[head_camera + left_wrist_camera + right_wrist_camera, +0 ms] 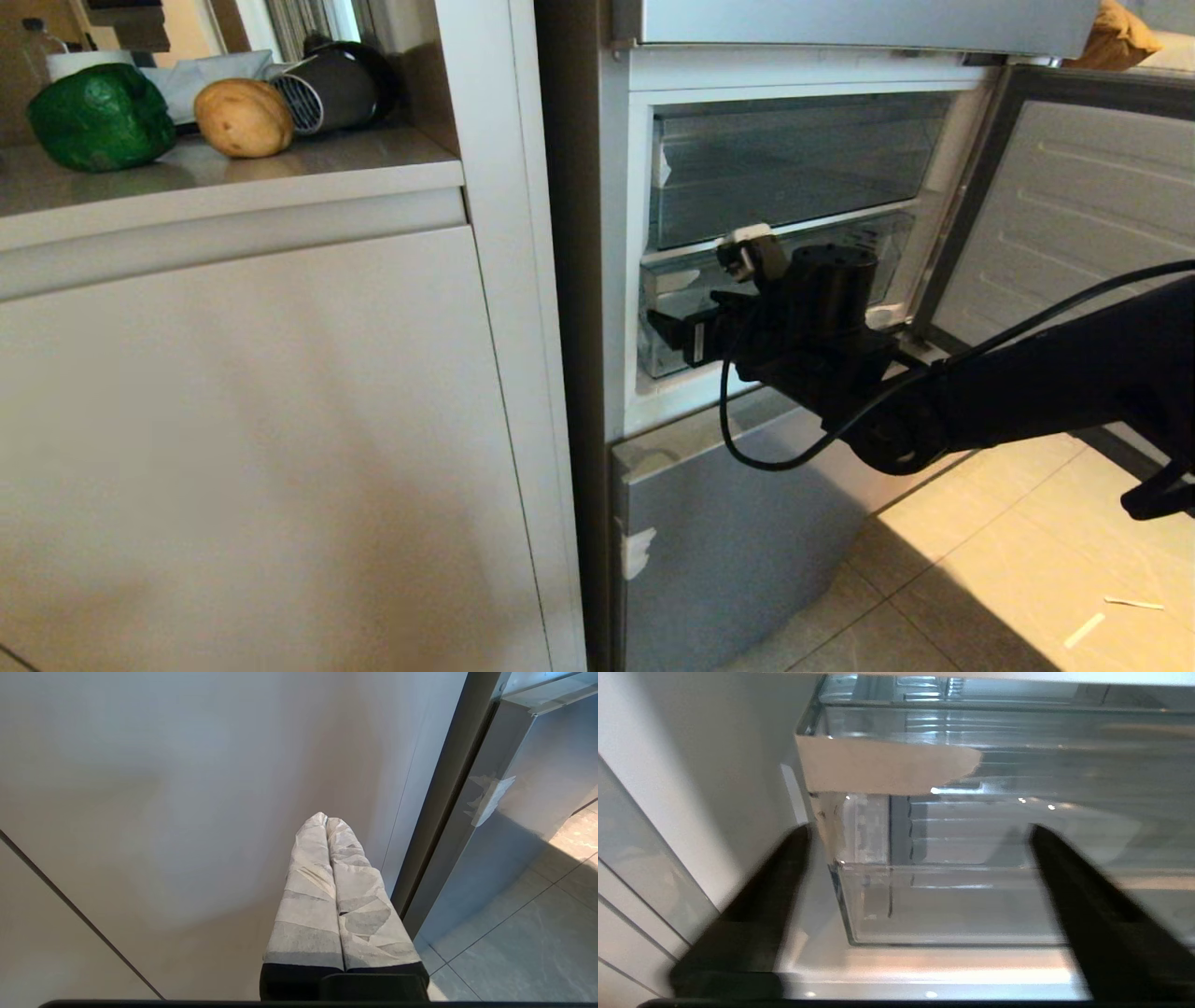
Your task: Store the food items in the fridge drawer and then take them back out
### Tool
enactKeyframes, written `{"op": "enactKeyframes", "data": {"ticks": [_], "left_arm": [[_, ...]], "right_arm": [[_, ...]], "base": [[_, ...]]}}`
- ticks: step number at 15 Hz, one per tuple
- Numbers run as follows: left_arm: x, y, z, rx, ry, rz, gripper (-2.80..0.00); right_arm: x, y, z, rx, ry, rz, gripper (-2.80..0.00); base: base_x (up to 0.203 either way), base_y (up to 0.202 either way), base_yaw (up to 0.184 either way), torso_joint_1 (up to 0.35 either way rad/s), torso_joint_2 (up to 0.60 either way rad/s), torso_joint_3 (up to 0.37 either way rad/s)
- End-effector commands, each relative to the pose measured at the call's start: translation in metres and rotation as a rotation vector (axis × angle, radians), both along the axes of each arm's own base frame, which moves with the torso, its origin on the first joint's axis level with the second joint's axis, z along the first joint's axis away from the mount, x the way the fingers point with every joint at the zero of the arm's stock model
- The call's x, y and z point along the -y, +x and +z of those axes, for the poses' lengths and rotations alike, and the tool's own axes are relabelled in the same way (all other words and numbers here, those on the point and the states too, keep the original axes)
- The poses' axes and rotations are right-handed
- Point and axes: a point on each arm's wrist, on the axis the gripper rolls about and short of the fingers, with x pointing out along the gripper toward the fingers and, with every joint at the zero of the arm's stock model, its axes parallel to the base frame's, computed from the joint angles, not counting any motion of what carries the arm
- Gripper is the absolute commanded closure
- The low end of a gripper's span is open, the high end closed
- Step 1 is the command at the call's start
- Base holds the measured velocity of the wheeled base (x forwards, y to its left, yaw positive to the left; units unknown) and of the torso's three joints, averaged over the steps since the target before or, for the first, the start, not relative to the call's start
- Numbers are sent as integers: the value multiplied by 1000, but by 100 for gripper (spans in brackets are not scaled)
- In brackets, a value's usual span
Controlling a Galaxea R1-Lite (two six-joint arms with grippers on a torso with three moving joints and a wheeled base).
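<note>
Both foods, pepper (101,117) and potato (244,118), wait on your counter (280,168); right gripper (920,877) gapes unclenched at the drawer (952,905).

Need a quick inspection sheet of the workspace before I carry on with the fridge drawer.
Surface: grey countertop left of the fridge.
Job's things: green pepper and tan potato both on the countertop; clear fridge drawer holds nothing seen.
Clutter: hair dryer behind the potato.
Grippers: right gripper open at the drawer front; left gripper shut, parked by the cabinet front.
Cables: black cable looping under the right arm.
Surroundings: fridge door open, tiled floor.
</note>
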Motion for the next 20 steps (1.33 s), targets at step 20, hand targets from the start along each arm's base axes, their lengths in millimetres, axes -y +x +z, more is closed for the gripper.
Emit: {"op": "enactKeyframes", "data": {"ticks": [20], "left_arm": [[0,0,0,0,0,0,0]], "right_arm": [[-14,-21,4,22,14,20,0]], "base": [[0,0,0,0,0,0]]}}
